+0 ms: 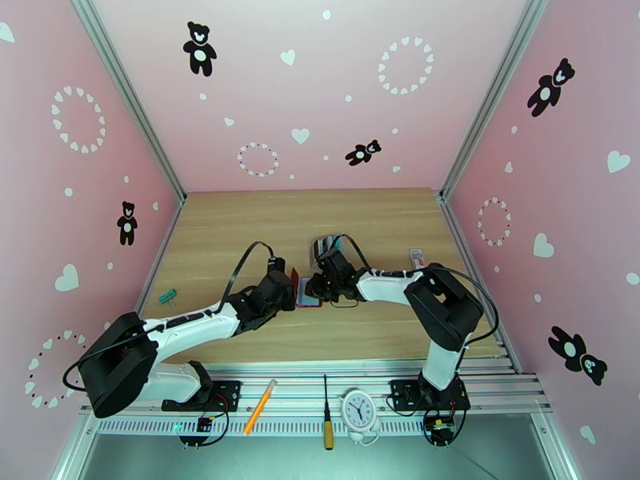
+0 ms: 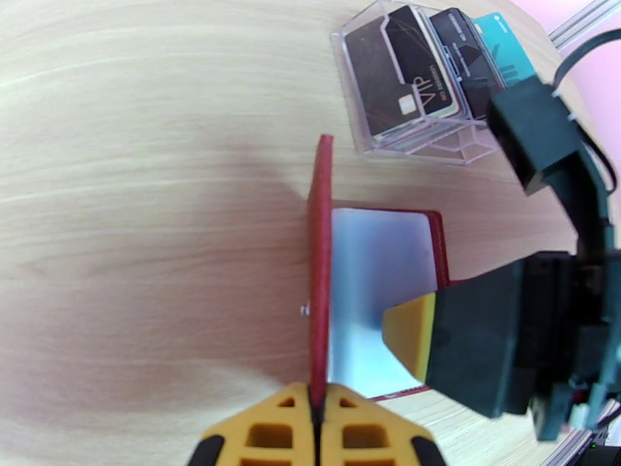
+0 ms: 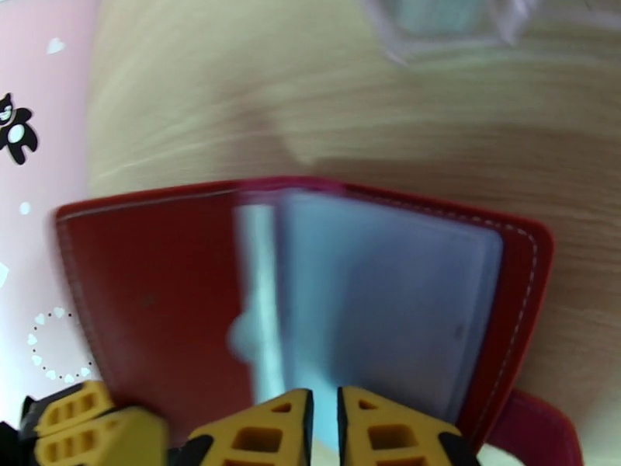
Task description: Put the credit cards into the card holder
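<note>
The card holder (image 1: 309, 298) lies open mid-table, a dark-red wallet with grey clear pockets (image 2: 379, 283). My left gripper (image 2: 318, 417) is shut on its red cover (image 2: 320, 250) and holds that flap upright. My right gripper (image 3: 324, 425) hovers at the pockets' (image 3: 388, 304) near edge, its fingers drawn almost together. I cannot tell whether a pocket leaf is pinched between them. One of its yellow fingertips (image 2: 410, 335) rests over the pockets. The credit cards (image 2: 404, 71), dark brown ones and a teal one (image 2: 497, 31), stand in a clear slotted stand (image 1: 324, 246) just behind the wallet.
A small green clip (image 1: 166, 296) lies at the table's left edge and a small red-and-white item (image 1: 416, 256) at the right. On the near rail lie an orange pencil (image 1: 260, 406), a screwdriver (image 1: 326, 414) and a small clock (image 1: 359, 410). Pink walls close three sides.
</note>
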Tool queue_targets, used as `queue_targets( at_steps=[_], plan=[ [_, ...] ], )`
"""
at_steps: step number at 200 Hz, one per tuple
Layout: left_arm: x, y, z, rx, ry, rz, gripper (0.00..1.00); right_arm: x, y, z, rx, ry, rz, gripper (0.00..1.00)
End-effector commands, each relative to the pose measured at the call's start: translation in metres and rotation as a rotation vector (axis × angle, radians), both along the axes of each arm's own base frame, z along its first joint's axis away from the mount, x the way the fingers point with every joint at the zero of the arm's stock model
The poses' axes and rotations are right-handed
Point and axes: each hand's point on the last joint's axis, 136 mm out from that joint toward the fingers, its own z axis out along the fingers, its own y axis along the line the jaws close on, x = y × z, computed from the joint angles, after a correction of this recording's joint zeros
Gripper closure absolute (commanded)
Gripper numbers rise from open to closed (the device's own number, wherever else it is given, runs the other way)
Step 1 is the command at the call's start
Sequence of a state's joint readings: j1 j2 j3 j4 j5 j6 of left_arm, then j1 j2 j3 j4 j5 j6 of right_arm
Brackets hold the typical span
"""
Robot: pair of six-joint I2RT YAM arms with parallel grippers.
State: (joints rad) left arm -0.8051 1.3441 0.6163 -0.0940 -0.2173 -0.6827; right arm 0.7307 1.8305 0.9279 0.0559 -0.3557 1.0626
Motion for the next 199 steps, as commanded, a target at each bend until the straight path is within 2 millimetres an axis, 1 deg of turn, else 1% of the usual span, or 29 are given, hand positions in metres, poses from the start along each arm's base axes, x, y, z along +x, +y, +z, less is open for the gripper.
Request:
queue_targets(
  at_steps=[1, 28, 45, 57, 82, 97, 117, 158, 177, 199],
  plan=[
    [-0.003, 0.012, -0.007, 0.023, 0.015, 0.021, 0.94, -0.001, -0.003, -0.010, -0.008, 0.015, 0.007, 0.83],
    [-0.003, 0.023, -0.015, 0.070, 0.025, 0.040, 0.90, 0.001, -0.008, -0.009, -0.021, -0.001, 0.019, 0.82],
    [-0.003, 0.032, -0.021, 0.112, 0.037, 0.055, 0.84, 0.002, -0.011, -0.010, -0.030, -0.001, 0.019, 0.80],
    [-0.002, 0.039, -0.025, 0.148, 0.042, 0.061, 0.77, 0.003, -0.013, -0.011, -0.034, 0.000, 0.020, 0.78],
    [0.001, 0.052, -0.031, 0.244, 0.045, 0.081, 0.53, 0.005, -0.015, -0.014, -0.037, 0.005, 0.020, 0.75],
    [0.004, 0.058, -0.033, 0.290, 0.042, 0.089, 0.46, 0.006, -0.014, -0.015, -0.040, 0.006, 0.025, 0.75],
    [0.011, 0.062, -0.036, 0.358, 0.038, 0.096, 0.45, 0.007, -0.012, -0.014, -0.039, 0.006, 0.034, 0.74],
    [0.022, 0.061, -0.045, 0.446, 0.037, 0.084, 0.45, 0.007, -0.012, -0.016, -0.048, 0.009, 0.046, 0.74],
    [0.021, 0.063, -0.055, 0.484, 0.067, 0.075, 0.46, 0.007, -0.013, -0.018, -0.056, 0.013, 0.051, 0.74],
    [0.012, 0.068, -0.071, 0.512, 0.123, 0.064, 0.49, 0.008, -0.013, -0.019, -0.056, 0.014, 0.056, 0.74]
  ],
)
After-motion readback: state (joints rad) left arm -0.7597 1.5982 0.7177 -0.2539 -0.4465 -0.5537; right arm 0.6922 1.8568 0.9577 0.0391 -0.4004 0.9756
